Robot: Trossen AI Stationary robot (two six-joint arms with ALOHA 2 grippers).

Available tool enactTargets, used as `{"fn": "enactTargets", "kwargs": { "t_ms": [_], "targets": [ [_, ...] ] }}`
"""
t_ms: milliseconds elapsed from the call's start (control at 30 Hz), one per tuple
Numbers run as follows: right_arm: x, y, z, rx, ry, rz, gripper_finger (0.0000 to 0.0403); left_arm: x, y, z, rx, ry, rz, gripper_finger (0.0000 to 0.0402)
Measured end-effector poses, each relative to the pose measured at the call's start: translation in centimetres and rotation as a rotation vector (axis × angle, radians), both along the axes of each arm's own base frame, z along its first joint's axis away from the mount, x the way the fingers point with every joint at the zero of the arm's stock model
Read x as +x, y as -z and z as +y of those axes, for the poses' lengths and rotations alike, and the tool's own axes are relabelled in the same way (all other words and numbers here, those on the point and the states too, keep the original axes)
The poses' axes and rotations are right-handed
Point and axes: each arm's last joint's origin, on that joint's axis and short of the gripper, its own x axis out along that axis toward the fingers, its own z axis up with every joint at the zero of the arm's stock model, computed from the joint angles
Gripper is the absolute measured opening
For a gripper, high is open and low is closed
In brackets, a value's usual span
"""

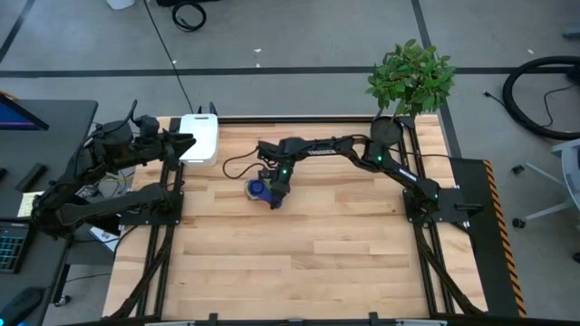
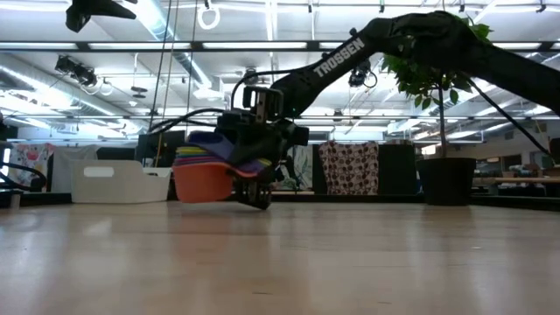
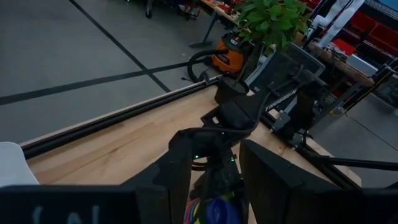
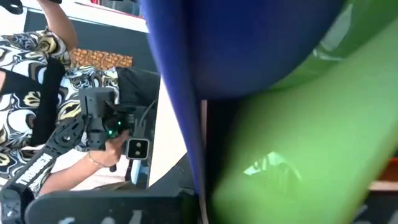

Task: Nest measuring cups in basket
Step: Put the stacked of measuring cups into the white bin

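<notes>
right pincer (image 1: 272, 192) grips the stack of nested cups (image 2: 210, 171), lifted just off the table (image 1: 317, 244) mid-table, likely to carry them whole | basket (image 1: 199, 139) waits at far left edge, well apart | left pincer (image 1: 186, 142) idles half-open over the basket, seemingly empty

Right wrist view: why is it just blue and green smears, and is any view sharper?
Right wrist view: the stacked measuring cups sit too close, blurred. Low view: cups sharp, backlit by ceiling lights. High view: evenly lit, stack small.
</notes>
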Motion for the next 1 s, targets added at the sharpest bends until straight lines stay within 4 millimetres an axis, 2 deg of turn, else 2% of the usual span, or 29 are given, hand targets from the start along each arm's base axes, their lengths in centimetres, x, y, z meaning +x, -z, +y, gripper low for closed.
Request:
{"fn": "enactTargets", "kwargs": {
  "t_ms": [400, 633, 867, 1000],
  "targets": [
    [0.2, 0.2, 0.9, -0.051, 0.001, 0.015, 0.0058, 0.0, 0.0, 0.0, -0.023, -0.007, -0.014, 0.0142],
    [0.2, 0.3, 0.9, -0.038, 0.014, 0.047, 0.0121, 0.0, 0.0, 0.0, -0.023, -0.007, -0.014, 0.0142],
    [0.2, 0.2, 0.7, -0.006, 0.015, 0.064, 0.0126, 0.0, 0.0, 0.0, -0.024, -0.007, -0.014, 0.0142],
    [0.3, -0.2, -0.1, 0.013, 0.056, 0.109, 0.0126, 0.0, 0.0, 0.0, -0.024, -0.007, -0.014, 0.0142]
  ]
}}
